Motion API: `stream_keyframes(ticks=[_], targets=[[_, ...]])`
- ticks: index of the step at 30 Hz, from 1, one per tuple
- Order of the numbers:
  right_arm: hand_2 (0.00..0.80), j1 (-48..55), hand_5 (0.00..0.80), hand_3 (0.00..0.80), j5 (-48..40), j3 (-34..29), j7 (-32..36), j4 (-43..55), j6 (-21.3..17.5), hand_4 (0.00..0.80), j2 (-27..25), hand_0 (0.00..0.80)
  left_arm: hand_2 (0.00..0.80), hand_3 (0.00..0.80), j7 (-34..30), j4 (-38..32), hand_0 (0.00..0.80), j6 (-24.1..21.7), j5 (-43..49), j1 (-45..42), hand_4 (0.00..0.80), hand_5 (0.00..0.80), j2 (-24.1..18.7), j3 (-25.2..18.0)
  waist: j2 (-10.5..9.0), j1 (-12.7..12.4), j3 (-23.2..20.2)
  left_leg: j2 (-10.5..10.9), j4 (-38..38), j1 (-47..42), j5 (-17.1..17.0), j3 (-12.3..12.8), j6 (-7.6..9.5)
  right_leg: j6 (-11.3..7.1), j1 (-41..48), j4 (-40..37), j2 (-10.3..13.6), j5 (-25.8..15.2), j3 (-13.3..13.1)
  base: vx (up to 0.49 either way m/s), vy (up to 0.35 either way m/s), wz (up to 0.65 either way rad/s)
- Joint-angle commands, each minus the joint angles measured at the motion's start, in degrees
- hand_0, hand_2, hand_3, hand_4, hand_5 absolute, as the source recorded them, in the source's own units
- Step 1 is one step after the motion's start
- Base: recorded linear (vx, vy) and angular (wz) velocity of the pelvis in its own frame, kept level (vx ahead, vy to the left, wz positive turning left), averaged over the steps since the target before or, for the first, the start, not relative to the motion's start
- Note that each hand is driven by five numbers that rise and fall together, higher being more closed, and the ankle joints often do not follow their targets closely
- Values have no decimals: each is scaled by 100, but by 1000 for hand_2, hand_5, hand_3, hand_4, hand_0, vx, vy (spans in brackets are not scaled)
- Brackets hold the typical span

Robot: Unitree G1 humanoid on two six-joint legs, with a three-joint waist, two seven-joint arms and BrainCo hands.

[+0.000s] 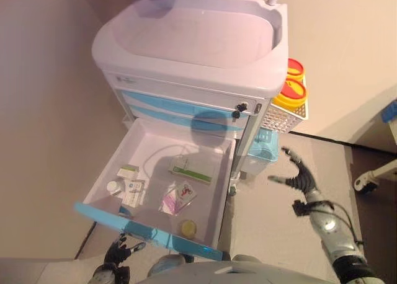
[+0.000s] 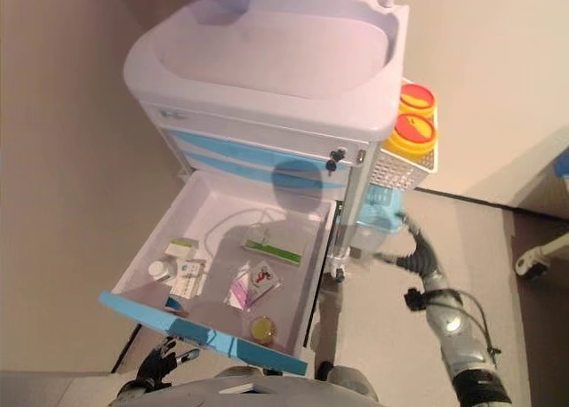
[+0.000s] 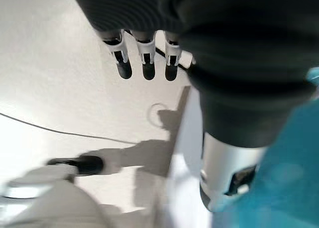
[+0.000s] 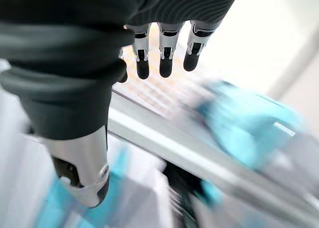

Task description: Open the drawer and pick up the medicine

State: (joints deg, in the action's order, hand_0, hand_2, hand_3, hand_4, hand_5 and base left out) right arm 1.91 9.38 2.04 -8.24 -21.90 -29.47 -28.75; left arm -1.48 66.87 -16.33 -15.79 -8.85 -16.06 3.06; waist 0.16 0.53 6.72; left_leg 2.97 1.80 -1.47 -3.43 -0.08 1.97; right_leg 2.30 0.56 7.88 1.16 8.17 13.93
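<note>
A white medical cart stands ahead with its lowest drawer pulled out, blue front toward me. Inside lie a green-and-white medicine box, a small box, a white bottle, a blister card, a pink-and-white sachet and a round yellow tin. My right hand is open in the air to the right of the drawer, fingers spread, holding nothing. My left hand is open, low below the drawer's front.
Two closed blue drawers sit above the open one. A white wire basket with yellow-lidded containers hangs on the cart's right side, a light blue bin below it. A wall is on the left. A castor shows at right.
</note>
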Motion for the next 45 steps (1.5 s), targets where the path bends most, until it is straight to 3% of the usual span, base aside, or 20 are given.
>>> stream_keyframes(ticks=[1, 4, 8, 16, 23, 31, 37, 45], targets=[[0, -501, 0, 0, 961, 276, -255, 867, -1142, 0, -476, 0, 0, 0, -144, 450, 0, 26, 125, 170, 0, 0, 21, -158, -13, -100, 48, 94, -35, -128, 570, 192, -60, -446, 161, -390, 125, -334, -161, -30, 24, -15], [0, -773, 0, 0, 1201, 656, 53, 1197, -1431, 0, -804, 0, 0, 0, -234, 656, 0, 73, 201, 123, 0, 0, 83, -272, -54, -213, 17, 80, 11, -116, 546, 210, -92, -462, 173, -462, 152, -363, -95, -29, 4, -8], [0, -1175, 0, 0, 1032, 1166, 594, 1495, -1491, 0, -1060, 0, 0, 0, -288, 684, 0, 73, 201, 160, 0, 0, 97, -236, -102, -364, 7, 77, 38, -61, 511, 164, -122, -461, 153, -476, 171, -363, -5, -41, -10, 3], [0, -2213, 0, 0, 2070, 2568, 894, 1418, -1077, 0, -1126, 0, 0, 0, -386, 396, 0, -9, 293, 421, 0, 0, 100, 90, -152, -823, 23, 143, 84, 55, 408, -179, -140, -442, 198, -465, 238, -335, 310, -32, -28, 23], [0, -2614, 0, 0, 3132, 3463, 1047, 299, -885, 0, -998, 0, 0, 0, -353, 370, 0, 217, 466, 441, 0, 0, 6, 164, -195, -1172, 1, 219, 145, 85, 332, -586, -162, -404, 307, -504, 242, -309, 574, 7, -46, 32], [0, -2424, 0, 0, 4463, 3852, 414, -1285, -909, 0, -563, 0, 0, 0, -319, 628, 0, 319, 820, 410, 0, 0, -74, 108, -199, -1460, -18, 285, 172, 130, 268, -904, -152, -387, 384, -516, 249, -287, 796, 25, -37, 20], [0, -1960, 0, 0, 5144, 3803, -594, -1796, -715, 0, -235, 0, 0, 0, -341, 607, 0, 120, 954, 413, 0, 0, -10, 180, -154, -1513, 5, 325, 170, 194, 228, -1006, -138, -403, 359, -498, 261, -294, 872, 24, -23, 12], [0, -1652, 0, 0, 5589, 3959, -1350, -1990, -559, 0, 234, 0, 0, 0, -365, 475, 0, -141, 946, 553, 0, 0, 138, 489, -39, -1525, 131, 376, 197, 288, 188, -1090, -147, -421, 275, -495, 299, -296, 918, -11, -8, 4]])
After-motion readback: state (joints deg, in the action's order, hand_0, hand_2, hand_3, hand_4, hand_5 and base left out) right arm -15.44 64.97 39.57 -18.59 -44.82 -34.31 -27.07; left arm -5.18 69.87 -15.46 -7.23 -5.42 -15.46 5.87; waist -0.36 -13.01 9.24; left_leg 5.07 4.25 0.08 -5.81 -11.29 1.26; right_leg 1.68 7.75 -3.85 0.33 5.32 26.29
